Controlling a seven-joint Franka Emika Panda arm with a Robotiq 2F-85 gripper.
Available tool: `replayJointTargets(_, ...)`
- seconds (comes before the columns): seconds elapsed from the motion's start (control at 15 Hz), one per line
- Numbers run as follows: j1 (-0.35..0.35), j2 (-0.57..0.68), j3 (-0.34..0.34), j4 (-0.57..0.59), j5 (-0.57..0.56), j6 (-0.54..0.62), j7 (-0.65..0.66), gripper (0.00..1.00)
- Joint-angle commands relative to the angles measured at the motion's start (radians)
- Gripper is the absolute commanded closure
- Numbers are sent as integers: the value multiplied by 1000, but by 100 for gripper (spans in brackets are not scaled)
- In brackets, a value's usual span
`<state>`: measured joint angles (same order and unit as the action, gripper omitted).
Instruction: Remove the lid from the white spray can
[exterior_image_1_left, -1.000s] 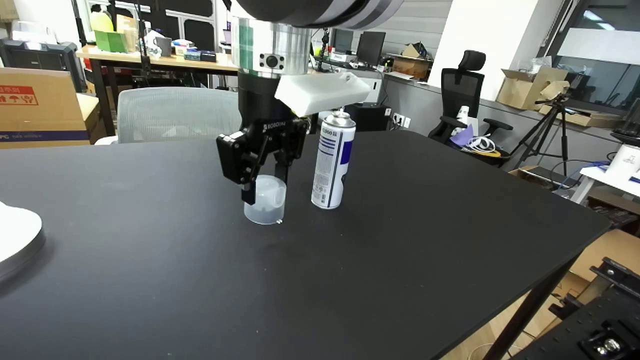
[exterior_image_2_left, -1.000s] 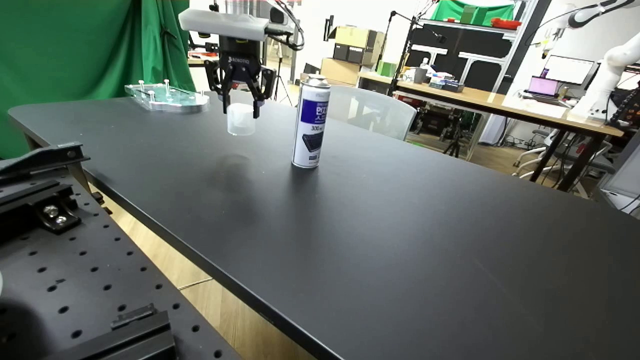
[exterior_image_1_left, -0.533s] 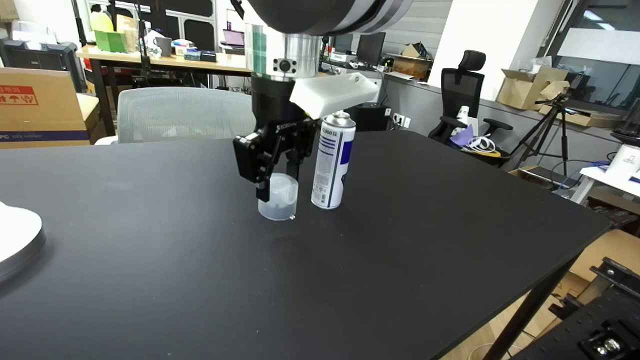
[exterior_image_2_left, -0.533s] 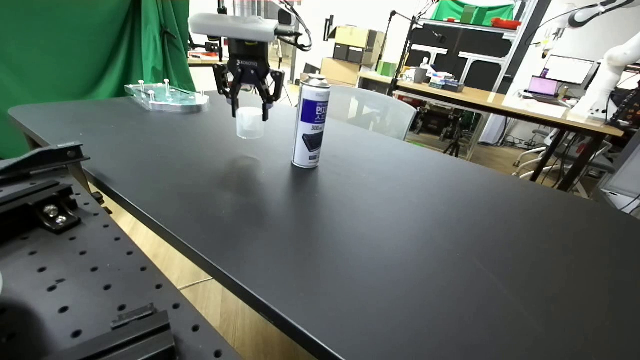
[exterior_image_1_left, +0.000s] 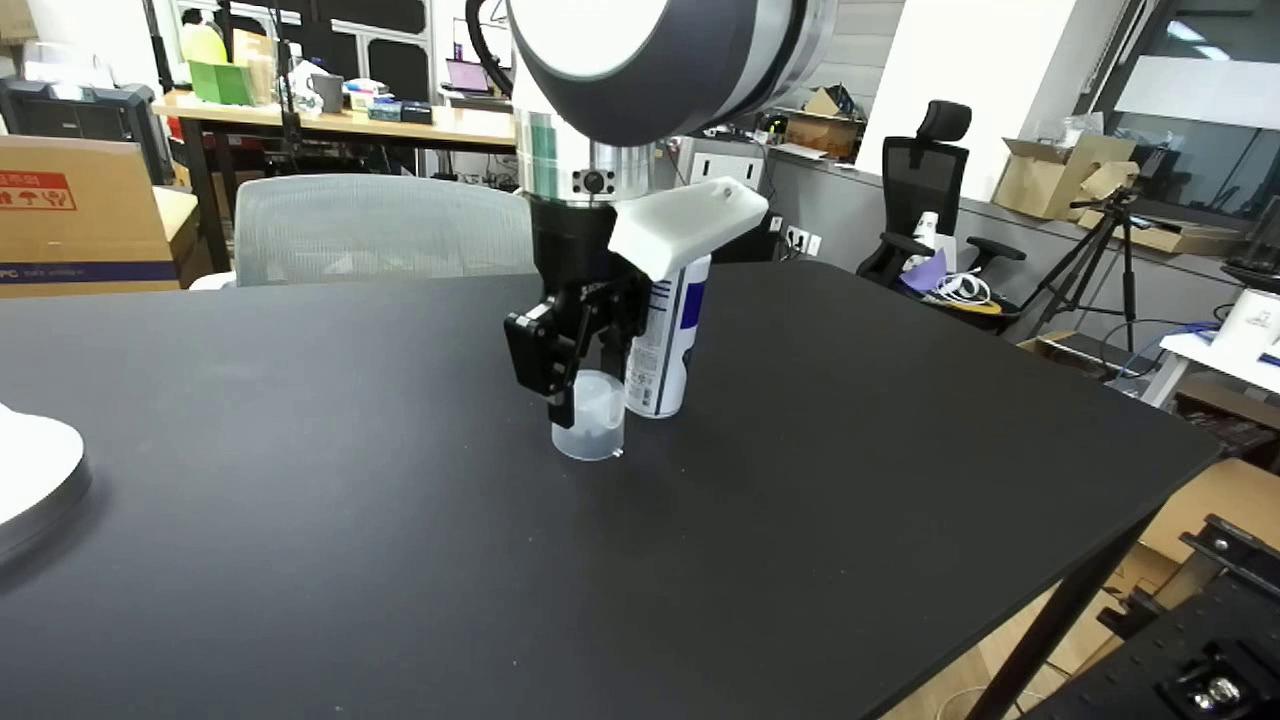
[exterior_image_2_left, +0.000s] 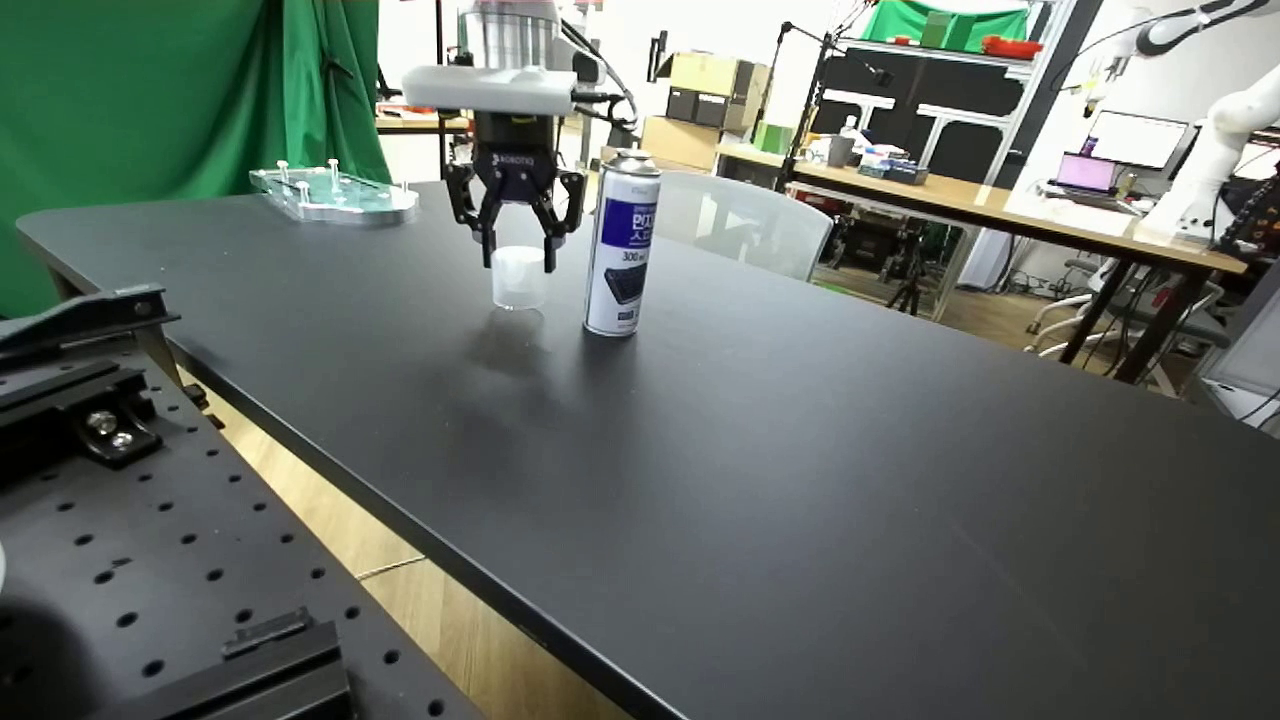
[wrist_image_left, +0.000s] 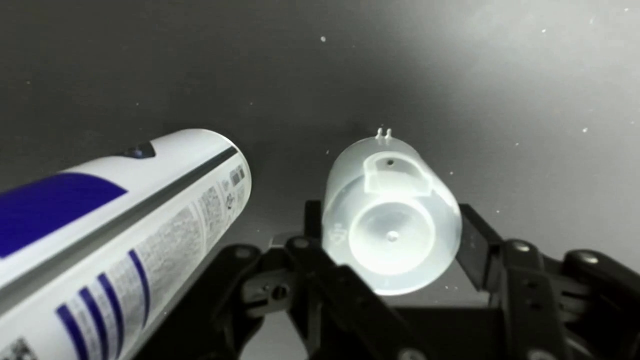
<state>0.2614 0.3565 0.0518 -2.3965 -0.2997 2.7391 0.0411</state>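
The white spray can (exterior_image_1_left: 665, 345) stands upright on the dark table, its metal top bare. It also shows in an exterior view (exterior_image_2_left: 622, 255) and at the left of the wrist view (wrist_image_left: 165, 215). My gripper (exterior_image_1_left: 590, 390) is shut on the translucent lid (exterior_image_1_left: 592, 435), one finger on each side. The lid also shows in an exterior view (exterior_image_2_left: 518, 285) and in the wrist view (wrist_image_left: 392, 235), its closed end toward the camera. It is beside the can, apart from it, very low over the table; I cannot tell whether it touches. The gripper mount hides the can's top in an exterior view.
The dark table (exterior_image_1_left: 450, 600) extends around the can. A clear plate with pegs (exterior_image_2_left: 340, 200) lies at the table's far end. A white rounded object (exterior_image_1_left: 35, 475) is at the left edge. A mesh chair (exterior_image_1_left: 380, 230) stands behind the table.
My gripper has moved toward the can with the lid in it, then come down close to the table. The can has not moved.
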Motion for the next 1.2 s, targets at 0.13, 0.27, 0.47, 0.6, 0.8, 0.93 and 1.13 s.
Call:
replayJointTargets(0.13, 27, 30, 0, 32, -11, -12, 26, 60)
replayJointTargets(0.27, 21, 33, 12, 33, 5, -13, 11, 9)
replayJointTargets(0.47, 11, 30, 28, 30, 19, -7, -7, 0)
replayJointTargets(0.6, 12, 19, 37, 25, 22, -7, -12, 0)
replayJointTargets(0.8, 21, -6, 44, 19, 12, -8, -8, 0)
replayJointTargets(0.93, 14, -31, 64, 19, 30, -29, -18, 0)
replayJointTargets(1.13, -6, -74, 101, 12, 82, -66, -50, 0)
